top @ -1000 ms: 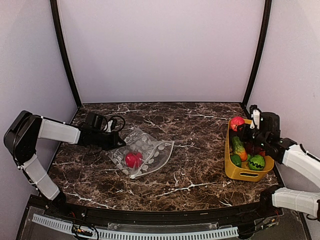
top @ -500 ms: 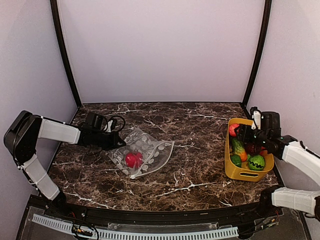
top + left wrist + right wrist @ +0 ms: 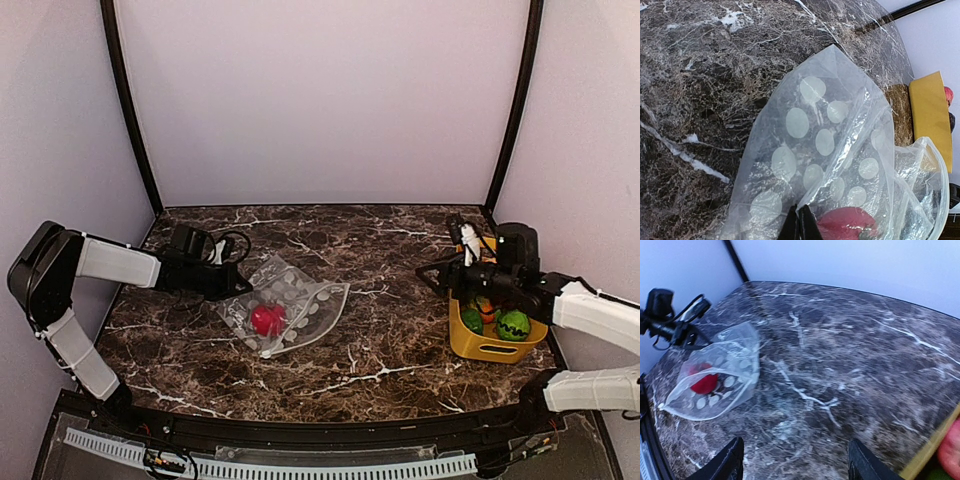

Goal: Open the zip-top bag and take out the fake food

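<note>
The zip-top bag (image 3: 290, 303) lies left of centre on the marble table, clear with white dots. One red fake fruit (image 3: 266, 319) is inside it. My left gripper (image 3: 236, 284) is shut on the bag's left edge. In the left wrist view its fingertips (image 3: 801, 226) pinch the plastic, with the bag (image 3: 825, 145) and the red fruit (image 3: 847, 223) just beyond. My right gripper (image 3: 440, 275) is open and empty, just left of the yellow bin (image 3: 480, 345). In the right wrist view (image 3: 797, 465) the bag (image 3: 720, 370) and the red fruit (image 3: 704, 383) lie far left.
The yellow bin at the right edge holds green toy vegetables (image 3: 513, 325), an orange piece (image 3: 488, 310) and a red fruit (image 3: 952, 445). The bin's rim (image 3: 932, 452) is at the right wrist view's lower right. Dark enclosure posts stand at the back corners.
My right gripper carried a red fruit down into the yellow bin, let it go, then moved left out of the bin, open. The left gripper and the bag have not moved.
</note>
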{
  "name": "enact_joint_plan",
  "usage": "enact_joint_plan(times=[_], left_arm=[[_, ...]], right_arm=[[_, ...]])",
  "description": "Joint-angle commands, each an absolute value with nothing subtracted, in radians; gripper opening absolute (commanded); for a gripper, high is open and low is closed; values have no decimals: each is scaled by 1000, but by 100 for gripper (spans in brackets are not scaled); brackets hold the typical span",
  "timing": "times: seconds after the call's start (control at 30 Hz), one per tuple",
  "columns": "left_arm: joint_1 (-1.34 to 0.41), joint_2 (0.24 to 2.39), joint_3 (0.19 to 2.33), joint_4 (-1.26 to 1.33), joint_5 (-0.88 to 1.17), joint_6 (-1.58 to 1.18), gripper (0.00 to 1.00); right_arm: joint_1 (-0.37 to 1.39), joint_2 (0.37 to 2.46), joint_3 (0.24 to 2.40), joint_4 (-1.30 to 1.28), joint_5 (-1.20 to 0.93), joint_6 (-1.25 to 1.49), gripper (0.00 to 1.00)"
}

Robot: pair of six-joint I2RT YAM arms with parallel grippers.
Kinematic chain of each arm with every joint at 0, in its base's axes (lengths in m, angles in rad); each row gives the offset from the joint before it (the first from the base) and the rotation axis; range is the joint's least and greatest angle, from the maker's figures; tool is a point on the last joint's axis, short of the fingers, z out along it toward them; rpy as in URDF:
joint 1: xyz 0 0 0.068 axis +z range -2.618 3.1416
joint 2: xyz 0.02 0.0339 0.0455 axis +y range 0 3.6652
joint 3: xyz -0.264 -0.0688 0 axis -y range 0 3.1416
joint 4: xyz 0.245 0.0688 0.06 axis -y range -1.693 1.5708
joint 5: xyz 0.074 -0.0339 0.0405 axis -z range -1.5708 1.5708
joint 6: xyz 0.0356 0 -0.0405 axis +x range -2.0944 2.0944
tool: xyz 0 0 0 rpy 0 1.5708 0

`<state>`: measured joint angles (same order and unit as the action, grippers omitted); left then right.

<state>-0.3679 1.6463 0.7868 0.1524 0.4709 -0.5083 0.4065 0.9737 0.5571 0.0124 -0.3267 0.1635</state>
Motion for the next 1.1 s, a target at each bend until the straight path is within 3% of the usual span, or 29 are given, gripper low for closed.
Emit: enact_joint_plan(times=[0.0, 0.37, 0.8, 1.07], left_arm=[[-360, 1632, 799, 165, 489, -520, 1], [-360, 1611, 785, 165, 500, -528, 1], [-360, 1607, 781, 140, 485, -515, 1], [-366, 1609, 726, 172, 475, -543, 1]], right_arm=[[558, 1126, 519, 246, -394, 136, 65], [801, 1574, 724, 485, -433, 22, 60], [887, 1910, 882, 673, -463, 7, 53], [933, 2035, 963, 726, -449, -21, 60]])
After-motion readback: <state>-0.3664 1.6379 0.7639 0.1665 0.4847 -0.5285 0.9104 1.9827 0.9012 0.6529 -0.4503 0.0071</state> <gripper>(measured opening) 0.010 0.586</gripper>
